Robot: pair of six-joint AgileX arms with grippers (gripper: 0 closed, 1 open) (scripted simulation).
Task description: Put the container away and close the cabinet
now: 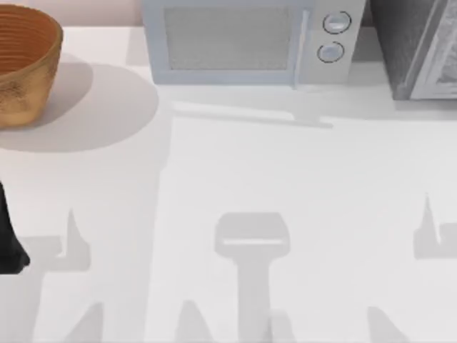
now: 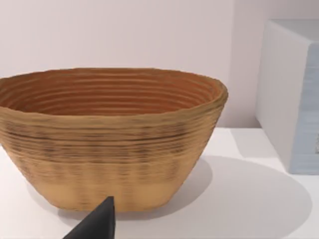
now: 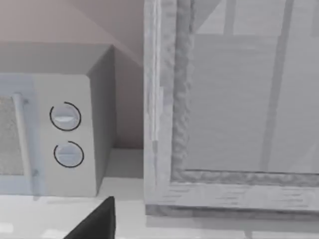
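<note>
The container is out of view. The grey cabinet (image 1: pixel 421 50) stands at the table's back right corner. In the right wrist view its pale framed front (image 3: pixel 229 124) is close and faces the camera. A dark edge of my right gripper (image 3: pixel 97 221) hangs just short of the cabinet, above the table. My left arm (image 1: pixel 11 243) is a dark shape at the table's left edge. A dark edge of my left gripper (image 2: pixel 97 224) points at the woven basket from a short way off.
A large woven brown basket (image 1: pixel 25 64) sits at the back left, its inside (image 2: pixel 109 92) bare. A white microwave (image 1: pixel 250 39) with two round knobs (image 3: pixel 66 117) stands at the back middle, between basket and cabinet. The white tabletop (image 1: pixel 235 179) spreads in front.
</note>
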